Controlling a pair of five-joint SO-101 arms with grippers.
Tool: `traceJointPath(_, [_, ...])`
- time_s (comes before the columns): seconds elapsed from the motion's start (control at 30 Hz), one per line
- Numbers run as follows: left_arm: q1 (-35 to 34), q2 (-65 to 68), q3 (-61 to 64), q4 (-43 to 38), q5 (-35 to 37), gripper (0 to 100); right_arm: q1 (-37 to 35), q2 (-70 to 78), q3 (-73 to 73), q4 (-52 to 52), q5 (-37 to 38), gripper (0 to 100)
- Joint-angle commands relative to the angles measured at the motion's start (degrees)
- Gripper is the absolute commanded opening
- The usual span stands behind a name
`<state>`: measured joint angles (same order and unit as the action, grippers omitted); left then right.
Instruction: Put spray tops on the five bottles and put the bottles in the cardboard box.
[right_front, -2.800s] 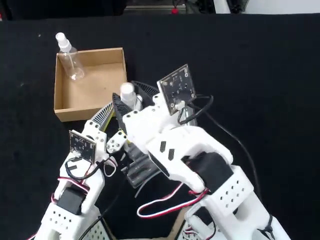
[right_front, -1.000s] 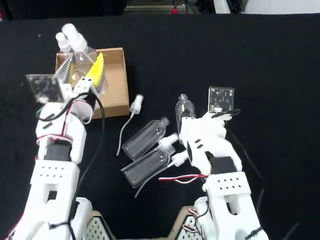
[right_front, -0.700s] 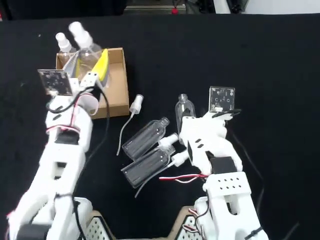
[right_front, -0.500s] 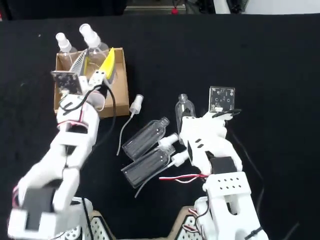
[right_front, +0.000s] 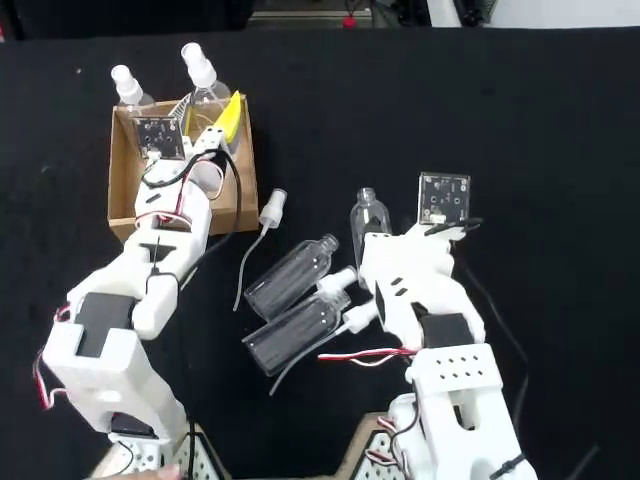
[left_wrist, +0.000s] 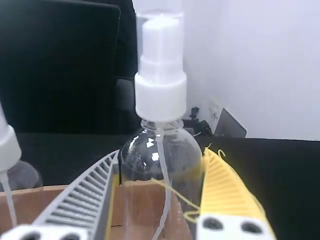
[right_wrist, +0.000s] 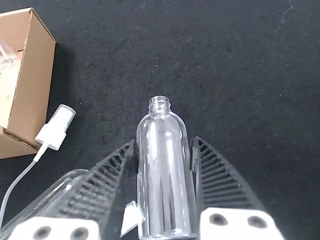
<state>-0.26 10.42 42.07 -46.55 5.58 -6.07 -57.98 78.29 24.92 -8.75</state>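
Upright clear plastic bottle w/ white spray top at far right corner of brown cardboard box, left gripper clamped on its body. Nearby, right gripper part open above uncapped clear bottle, lying on black table.

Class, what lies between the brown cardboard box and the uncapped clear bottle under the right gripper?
A loose white spray top with its tube, in the high view.

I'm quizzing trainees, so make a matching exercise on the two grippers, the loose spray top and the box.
1 left gripper; 2 right gripper; 3 loose spray top; 4 box
A lies on the table beside the box
B hovers over a bottle without a top
C holds a capped bottle
D has another capped bottle in a far corner
Pairs: 1-C, 2-B, 3-A, 4-D
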Motion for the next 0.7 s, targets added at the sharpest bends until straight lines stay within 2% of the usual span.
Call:
traceJointPath(0.0, [-0.5,1.8,-6.2,-1.4,-2.2,4,0.9,-0.7,-0.6,-1.3,0.4,16.7])
traceJointPath(0.17, [-0.9,6.3,-9.5,-2.3,-7.2,4,0.9,-0.7,-0.6,-1.3,0.4,16.7])
traceJointPath(0.3, [-0.9,9.8,-9.9,-10.0,-7.3,5,0.9,-0.7,-0.6,-1.3,0.4,16.7])
traceJointPath(0.5, [-1.0,15.4,-10.7,-12.0,-6.8,26,0.9,-0.7,-0.5,-1.3,0.4,16.7])
traceJointPath(0.67, [-2.3,17.8,-14.2,-12.0,-6.8,18,0.9,-0.7,-0.5,-1.3,0.4,16.7])
